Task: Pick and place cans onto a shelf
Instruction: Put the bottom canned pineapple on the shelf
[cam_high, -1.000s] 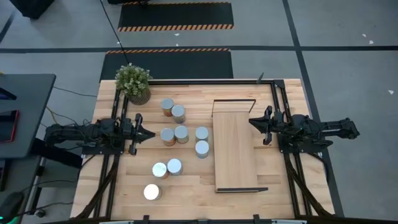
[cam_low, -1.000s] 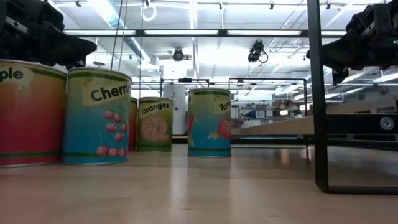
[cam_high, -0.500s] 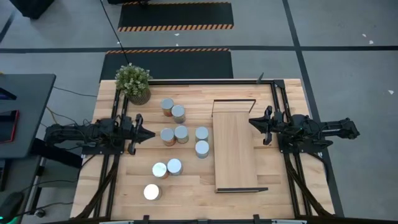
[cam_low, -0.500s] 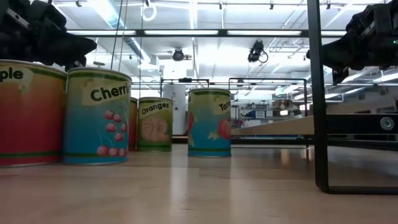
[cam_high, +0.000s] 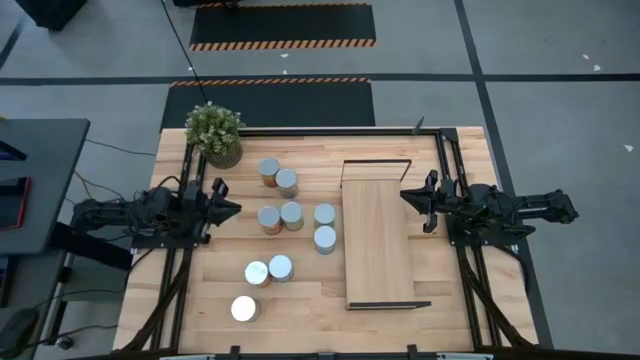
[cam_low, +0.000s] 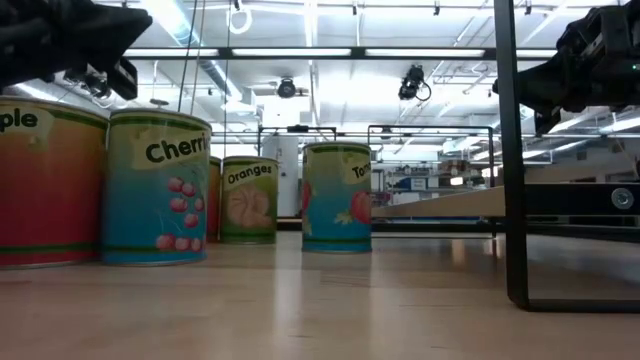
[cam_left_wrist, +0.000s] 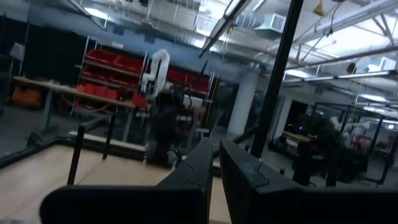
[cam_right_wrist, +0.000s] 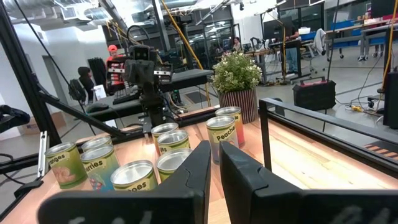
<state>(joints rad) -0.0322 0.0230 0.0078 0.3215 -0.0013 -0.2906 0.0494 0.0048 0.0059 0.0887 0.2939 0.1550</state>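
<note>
Several cans with silver lids stand upright on the wooden table, left of the middle; the nearest one has a brighter top. The low view shows them with fruit labels. The shelf, a long light-wood board with black end frames, stands right of the middle. My left gripper is shut at the table's left side, tipped upward, left of the cans and clear of them. My right gripper is shut and level just right of the shelf, holding nothing.
A potted plant stands at the table's far left corner. Black frame rails run along the left and right sides of the table. People stand in the room beyond the table's left side.
My left gripper has tipped upward, rolled a little about its own line and risen, its tip drawing back slightly toward the table's left edge. It stays shut. The right arm, the cans and the shelf have kept still.
</note>
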